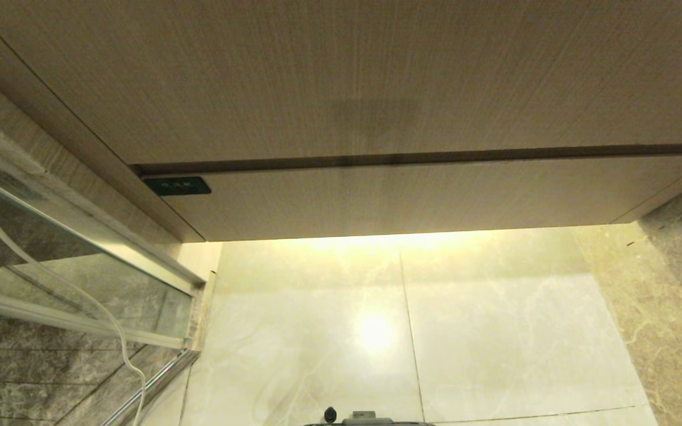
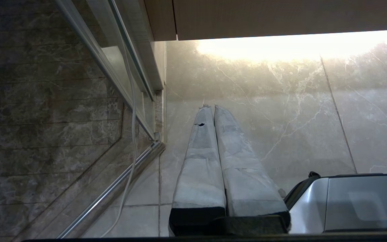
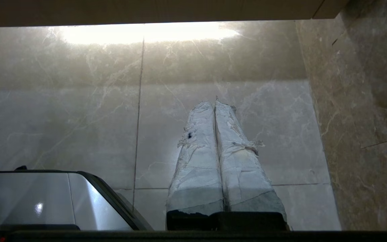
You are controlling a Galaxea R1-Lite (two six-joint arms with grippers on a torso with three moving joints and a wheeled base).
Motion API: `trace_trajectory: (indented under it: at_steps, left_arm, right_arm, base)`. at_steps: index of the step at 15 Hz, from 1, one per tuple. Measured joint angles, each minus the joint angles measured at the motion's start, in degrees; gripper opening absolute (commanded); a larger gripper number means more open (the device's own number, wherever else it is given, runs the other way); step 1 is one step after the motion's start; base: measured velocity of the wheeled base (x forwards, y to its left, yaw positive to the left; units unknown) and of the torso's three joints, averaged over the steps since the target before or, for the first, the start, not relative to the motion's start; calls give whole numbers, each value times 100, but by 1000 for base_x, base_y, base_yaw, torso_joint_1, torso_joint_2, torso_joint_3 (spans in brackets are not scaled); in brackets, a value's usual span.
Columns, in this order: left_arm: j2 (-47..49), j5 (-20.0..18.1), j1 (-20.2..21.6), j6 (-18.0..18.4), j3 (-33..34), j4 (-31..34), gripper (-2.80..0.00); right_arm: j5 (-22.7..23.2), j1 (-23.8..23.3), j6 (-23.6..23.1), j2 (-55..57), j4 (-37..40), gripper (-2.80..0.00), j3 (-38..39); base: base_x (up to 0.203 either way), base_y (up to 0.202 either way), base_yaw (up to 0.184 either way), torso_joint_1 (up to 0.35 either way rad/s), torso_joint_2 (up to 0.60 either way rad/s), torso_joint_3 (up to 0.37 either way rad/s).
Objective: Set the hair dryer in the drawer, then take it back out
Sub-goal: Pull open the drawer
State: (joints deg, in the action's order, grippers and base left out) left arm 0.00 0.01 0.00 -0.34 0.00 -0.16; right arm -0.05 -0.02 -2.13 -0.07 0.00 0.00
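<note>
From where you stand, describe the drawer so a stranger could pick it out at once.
Look at the wood-grain cabinet hanging over the pale tiled floor. The drawer is the shallow strip along its bottom edge, shut, just above the glow of light on the tiles. Unlike the taller panel above it, it has a small dark label at its left end.

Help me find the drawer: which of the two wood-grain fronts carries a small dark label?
The lower, shallower front, the drawer, shut. Its label sits at its left end; the taller panel above has none.
</note>
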Motion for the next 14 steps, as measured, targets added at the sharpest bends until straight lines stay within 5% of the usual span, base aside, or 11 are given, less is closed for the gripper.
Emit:
trace_trajectory:
  at_steps: [7, 14]
  left_arm:
    - [0, 4, 0, 1, 0, 0, -280]
    - [0, 6, 0, 4, 0, 2, -280]
  right_arm:
    - [-2, 2, -100, 30, 196, -280, -479]
    - [920, -9, -82, 1510, 3600, -280, -5615]
  base:
    - [0, 0, 0, 0, 0, 0]
    - [0, 0, 0, 0, 0, 0]
